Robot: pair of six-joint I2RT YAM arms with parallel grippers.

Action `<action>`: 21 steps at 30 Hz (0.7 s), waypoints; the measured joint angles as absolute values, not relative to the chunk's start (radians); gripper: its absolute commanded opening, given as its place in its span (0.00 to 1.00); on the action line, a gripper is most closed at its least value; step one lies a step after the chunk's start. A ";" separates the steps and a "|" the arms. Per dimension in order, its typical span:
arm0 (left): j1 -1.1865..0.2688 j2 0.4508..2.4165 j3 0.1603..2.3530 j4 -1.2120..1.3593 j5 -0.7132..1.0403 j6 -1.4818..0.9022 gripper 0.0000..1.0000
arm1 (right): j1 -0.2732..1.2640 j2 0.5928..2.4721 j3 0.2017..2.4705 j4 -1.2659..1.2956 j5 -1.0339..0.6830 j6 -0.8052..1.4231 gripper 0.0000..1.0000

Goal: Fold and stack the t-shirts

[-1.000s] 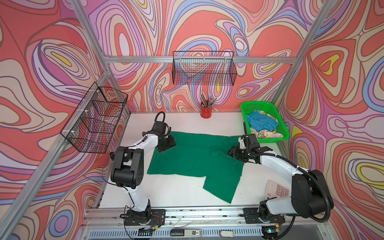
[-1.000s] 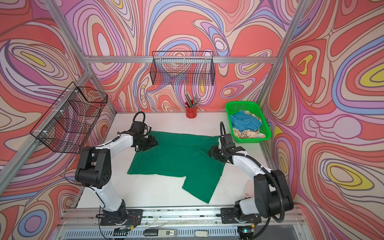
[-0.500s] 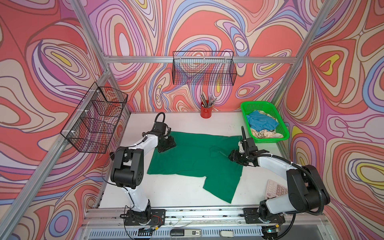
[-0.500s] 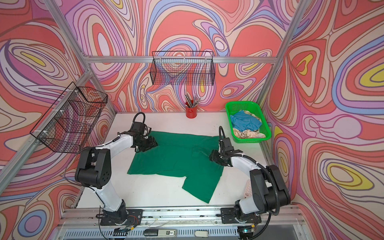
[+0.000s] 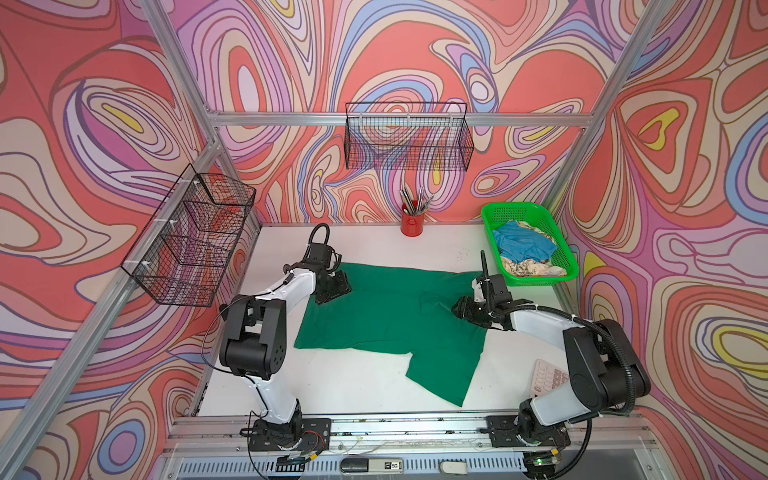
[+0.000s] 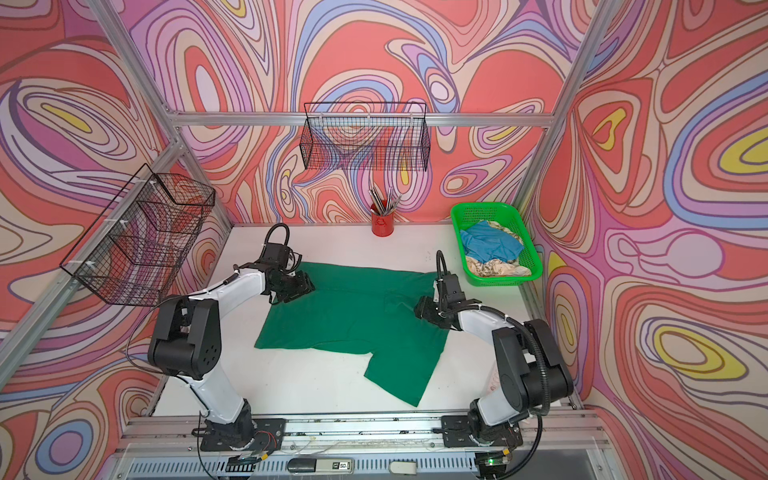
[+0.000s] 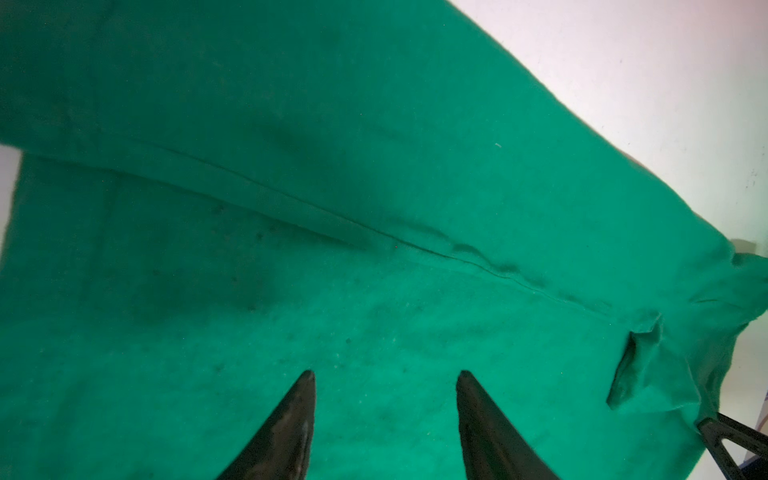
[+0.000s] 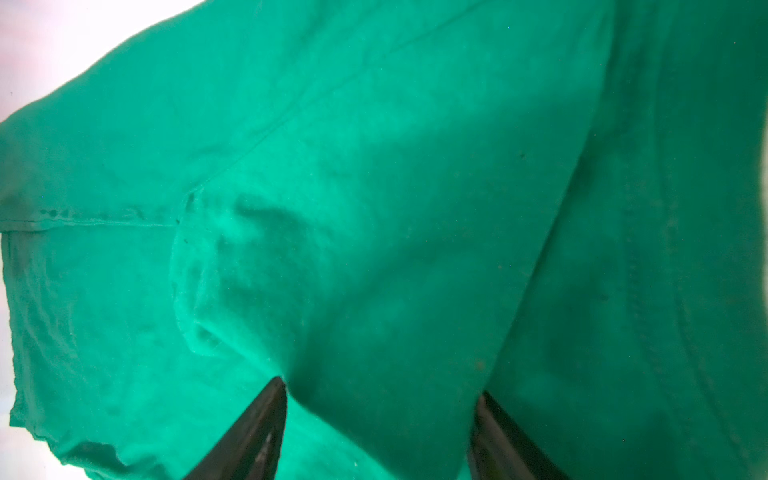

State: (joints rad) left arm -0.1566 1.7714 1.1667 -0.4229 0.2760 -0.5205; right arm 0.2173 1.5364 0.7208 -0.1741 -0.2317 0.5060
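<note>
The dark green tee (image 5: pixel 386 316) under me is soft, matt cloth, faintly fuzzy, with stitched seams. The fingers (image 7: pixel 291 424) of my left gripper (image 7: pixel 385 372) look scuffed, matt black. The table (image 5: pixel 353 390) is matt white; the basket (image 5: pixel 515 206) is shiny plastic mesh; the wall rack (image 5: pixel 409 143) is thin black wire.

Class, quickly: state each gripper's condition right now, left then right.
Left gripper: open over the dark green t-shirt, gripping nothing.
Right gripper: open over the same shirt, gripping nothing.

The left gripper (image 7: pixel 385 376) and right gripper (image 8: pixel 381 388) sit low, pointing inward toward each other, jaws parted.
</note>
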 measured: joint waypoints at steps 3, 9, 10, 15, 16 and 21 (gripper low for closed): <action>-0.157 1.771 1.167 -0.423 0.276 -0.521 0.57 | 0.217 1.536 0.721 -0.168 -0.231 0.499 0.69; -0.157 1.770 1.167 -0.423 0.272 -0.521 0.57 | 0.217 1.549 0.725 -0.148 -0.263 0.498 0.69; -0.157 1.770 1.167 -0.423 0.272 -0.521 0.57 | 0.217 1.552 0.728 -0.147 -0.276 0.499 0.69; -0.157 1.770 1.167 -0.423 0.269 -0.521 0.57 | 0.217 1.552 0.739 -0.141 -0.354 0.521 0.69; -0.157 1.770 1.167 -0.423 0.268 -0.521 0.57 | 0.217 1.549 0.740 -0.142 -0.371 0.527 0.69; -0.157 1.770 1.167 -0.423 0.268 -0.521 0.57 | 0.217 1.497 0.741 -0.162 -0.442 0.562 0.69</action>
State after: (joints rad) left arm -0.1566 1.7699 1.1667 -0.4229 0.2684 -0.5205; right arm 0.2169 1.4971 0.7406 -0.1619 -0.4419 0.5617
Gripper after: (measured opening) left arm 0.569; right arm 0.690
